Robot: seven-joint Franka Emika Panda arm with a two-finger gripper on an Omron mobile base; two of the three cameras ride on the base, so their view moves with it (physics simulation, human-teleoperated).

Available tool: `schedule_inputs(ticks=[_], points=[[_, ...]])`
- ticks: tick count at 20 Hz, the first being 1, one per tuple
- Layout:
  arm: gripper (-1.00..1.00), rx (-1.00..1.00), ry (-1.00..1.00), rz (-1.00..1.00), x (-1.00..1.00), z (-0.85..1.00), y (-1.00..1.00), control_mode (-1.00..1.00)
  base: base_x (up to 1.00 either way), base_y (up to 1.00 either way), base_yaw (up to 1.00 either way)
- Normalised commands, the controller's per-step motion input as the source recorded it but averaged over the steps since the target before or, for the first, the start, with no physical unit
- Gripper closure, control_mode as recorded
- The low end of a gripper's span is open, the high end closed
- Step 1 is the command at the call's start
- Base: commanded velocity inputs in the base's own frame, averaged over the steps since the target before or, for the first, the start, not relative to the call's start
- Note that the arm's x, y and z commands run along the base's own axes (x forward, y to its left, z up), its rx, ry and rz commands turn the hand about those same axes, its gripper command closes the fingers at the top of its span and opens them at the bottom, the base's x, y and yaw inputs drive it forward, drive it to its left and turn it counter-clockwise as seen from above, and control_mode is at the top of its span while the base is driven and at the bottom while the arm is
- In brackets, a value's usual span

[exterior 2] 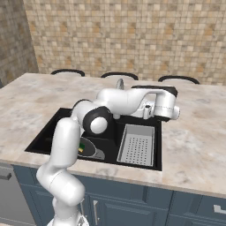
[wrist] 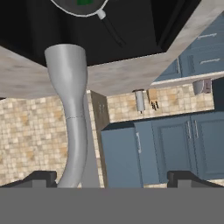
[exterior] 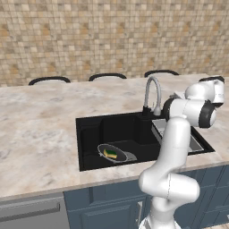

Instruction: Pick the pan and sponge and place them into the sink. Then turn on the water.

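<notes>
The black sink (exterior: 89,134) holds the pan (exterior: 117,153) near its front, and the green sponge (exterior: 110,154) lies in the pan. In the hand view the pan (wrist: 70,6) and sponge (wrist: 85,2) sit at the top edge. The silver gooseneck faucet (exterior: 152,89) stands at the basin's back rim. My gripper (wrist: 113,178) is open and empty to the right of the faucet, looking left past its neck (wrist: 72,127), which rises by the left fingertip (wrist: 39,178). In the right base view the white hand (exterior 2: 165,106) hovers over the back rim. Water is out of view.
A grey perforated drainer tray (exterior 2: 137,145) fills the sink's right part. The marble counter (exterior: 40,129) surrounds the basin. Three dark stool backs (exterior: 49,80) line its far edge. Blue cabinets (exterior: 107,208) run below the front.
</notes>
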Motion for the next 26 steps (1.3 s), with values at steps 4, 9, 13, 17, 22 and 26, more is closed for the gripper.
schedule_inputs(ticks=[4, 9, 13, 17, 22, 26], points=[[-1.0, 0.0, 0.0, 0.07, 0.0, -0.13, 0.12, -1.0, 0.0, 0.0, 0.0], [-1.0, 0.0, 0.0, 0.06, 0.09, -0.16, 0.01, -1.0, 0.0, 0.0, 0.0], [-1.0, 0.0, 0.0, 0.03, 0.24, -0.13, 0.0, -1.0, 0.0, 0.0, 0.0], [-1.0, 0.0, 0.01, 0.01, 0.3, -0.16, 0.0, -1.0, 0.0, 0.0, 0.0], [-1.0, 0.0, 0.03, 0.0, 0.33, -0.18, -0.02, -1.0, 0.0, 0.0, 0.0], [-1.0, 0.0, 0.03, 0.0, 0.32, -0.18, -0.07, -1.0, 0.0, 0.0, 0.0]])
